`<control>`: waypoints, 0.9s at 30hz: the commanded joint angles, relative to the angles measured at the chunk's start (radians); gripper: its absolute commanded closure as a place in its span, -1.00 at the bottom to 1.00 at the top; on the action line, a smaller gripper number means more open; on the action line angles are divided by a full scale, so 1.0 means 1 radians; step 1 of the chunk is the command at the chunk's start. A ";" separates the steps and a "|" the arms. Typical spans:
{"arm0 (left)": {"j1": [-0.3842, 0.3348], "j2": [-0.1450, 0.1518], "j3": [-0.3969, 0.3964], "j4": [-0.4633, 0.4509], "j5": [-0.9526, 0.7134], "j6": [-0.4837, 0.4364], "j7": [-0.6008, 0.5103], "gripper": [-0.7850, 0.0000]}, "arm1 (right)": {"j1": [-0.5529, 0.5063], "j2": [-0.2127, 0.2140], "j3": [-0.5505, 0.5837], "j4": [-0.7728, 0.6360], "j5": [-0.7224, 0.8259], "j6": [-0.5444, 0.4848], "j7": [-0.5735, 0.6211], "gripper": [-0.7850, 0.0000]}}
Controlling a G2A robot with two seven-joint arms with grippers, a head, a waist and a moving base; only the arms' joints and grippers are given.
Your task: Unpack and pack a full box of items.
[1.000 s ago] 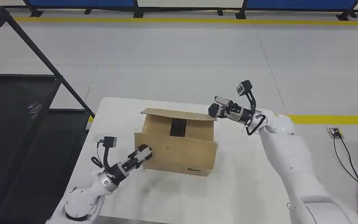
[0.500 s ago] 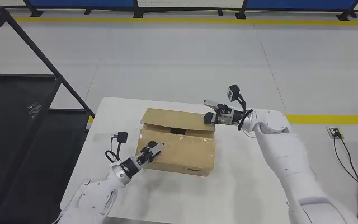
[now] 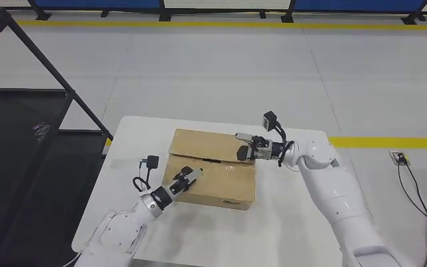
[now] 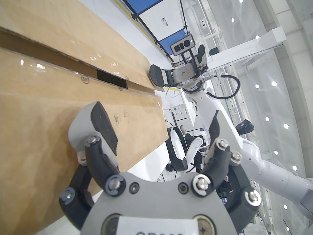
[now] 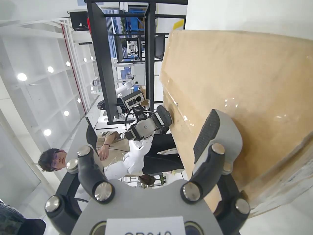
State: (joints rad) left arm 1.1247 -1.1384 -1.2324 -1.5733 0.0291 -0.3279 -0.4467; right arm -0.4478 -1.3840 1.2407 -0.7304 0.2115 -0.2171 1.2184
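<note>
I have the left gripper [image 4: 157, 113] with its fingers spread wide and nothing between them. One finger [image 4: 104, 125] lies flat over the near flap [image 3: 223, 170] of the cardboard box [image 3: 213, 193], and its partner is held up in the air above that same flap. I cannot tell whether the pad actually presses on the cardboard. The right gripper [image 3: 245, 148] is also spread and empty. One of its pads sits over the far flap [image 3: 203, 143], close to the end corner, and the other is raised in the air above that flap. The box therefore lies directly beneath both tools, each one with both fingers over an opposite end of its top, and the two face each other across it. Both flaps lie nearly flat and almost meet. Just ahead of my left fingertips, along the seam between them, a short dark slit [image 4: 111, 80] shows. The box stands on the white table [image 3: 287, 220], with bare tabletop beyond each gripper's outer side.
</note>
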 commanded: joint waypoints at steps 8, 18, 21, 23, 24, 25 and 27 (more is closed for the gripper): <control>0.027 0.003 -0.062 -0.021 -0.023 -0.022 0.053 -1.00 | -0.128 0.029 0.021 -0.189 -0.051 0.040 -0.048 -1.00; 0.138 0.020 -0.252 -0.035 -0.076 -0.036 0.155 -1.00 | -0.199 0.047 0.027 -0.291 -0.066 0.067 -0.099 -1.00; 0.177 0.025 -0.301 -0.015 -0.090 -0.029 0.155 -1.00 | -0.204 0.049 0.026 -0.299 -0.073 0.065 -0.115 -1.00; 0.184 0.026 -0.308 -0.016 -0.096 -0.030 0.145 -1.00 | -0.204 0.049 0.026 -0.299 -0.073 0.065 -0.115 -1.00; 0.184 0.026 -0.308 -0.016 -0.096 -0.030 0.145 -1.00 | -0.204 0.049 0.026 -0.299 -0.073 0.065 -0.115 -1.00; 0.184 0.026 -0.308 -0.016 -0.096 -0.030 0.145 -1.00 | -0.204 0.049 0.026 -0.299 -0.073 0.065 -0.115 -1.00; 0.184 0.026 -0.308 -0.016 -0.096 -0.030 0.145 -1.00 | -0.204 0.049 0.026 -0.299 -0.073 0.065 -0.115 -1.00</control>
State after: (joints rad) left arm 1.3092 -1.1120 -1.5410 -1.5889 -0.0668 -0.3583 -0.3018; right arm -0.6517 -1.3353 1.2672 -1.0297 0.1387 -0.1524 1.1032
